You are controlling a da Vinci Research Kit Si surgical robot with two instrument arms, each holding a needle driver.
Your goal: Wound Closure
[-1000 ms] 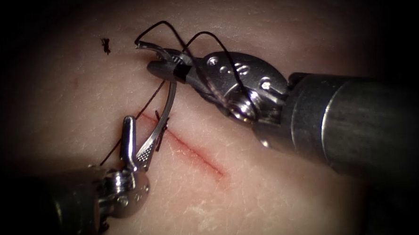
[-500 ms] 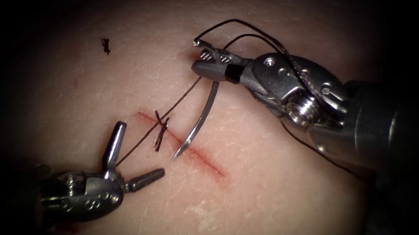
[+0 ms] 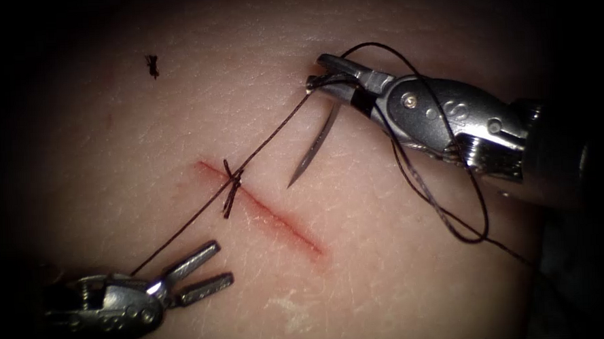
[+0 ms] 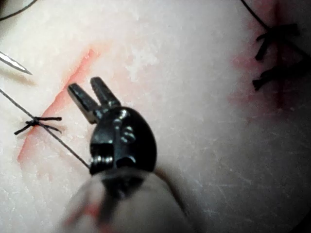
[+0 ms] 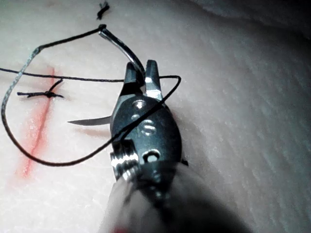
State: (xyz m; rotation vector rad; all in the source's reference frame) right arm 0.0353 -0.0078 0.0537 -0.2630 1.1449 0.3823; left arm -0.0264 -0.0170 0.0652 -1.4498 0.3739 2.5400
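The red cut runs slantwise across the tissue, with one knotted stitch near its upper end. My right tool is up and to the right of the cut, jaws shut on the curved needle between its middle and its tail. The needle hangs free of the tissue, tip pointing down at the cut. Dark thread runs straight from behind my right tool's jaws over the stitch toward my left tool, which lies low on the left with jaws slightly apart and nothing between them. The left wrist view shows those jaws beside the cut.
A slack loop of thread drapes over the right tool's wrist and onto the tissue. A small thread scrap lies at upper left. Two older dark stitches sit on another red line in the left wrist view.
The right tool carried the needle up and to the right, drawing the thread straight over the stitch. The left tool left the needle's tip, dropped to the lower left, and its jaws narrowed.
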